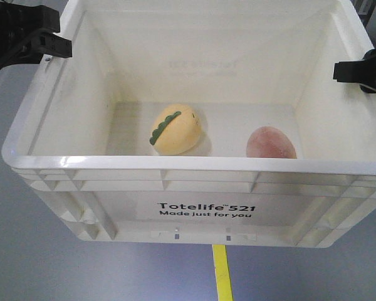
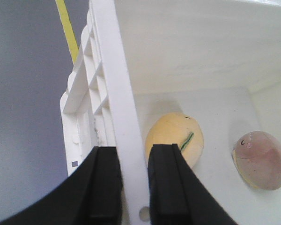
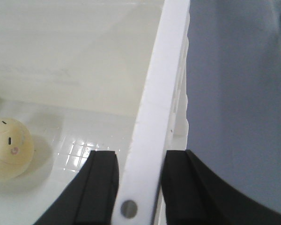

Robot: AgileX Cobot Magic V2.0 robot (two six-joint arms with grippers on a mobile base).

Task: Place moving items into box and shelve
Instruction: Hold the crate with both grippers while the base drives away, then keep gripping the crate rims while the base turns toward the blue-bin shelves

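Two egg-shaped items lie apart on the bottom of the white Totelife crate point(image 1: 200, 164): pale yellow egg point(image 1: 177, 129) mid-left, reddish-brown egg point(image 1: 271, 143) to its right. Left gripper point(image 2: 132, 157) clamped on the left side rim; right gripper point(image 3: 140, 159) clamped on the opposite rim.

A smooth grey floor point(image 2: 28, 93) spreads outside the outer jaw of the left gripper point(image 2: 131, 154). A yellow tape stripe point(image 2: 68, 28) crosses it far ahead of those jaws. The same floor lies beyond the outer jaw of the right gripper point(image 3: 139, 159).
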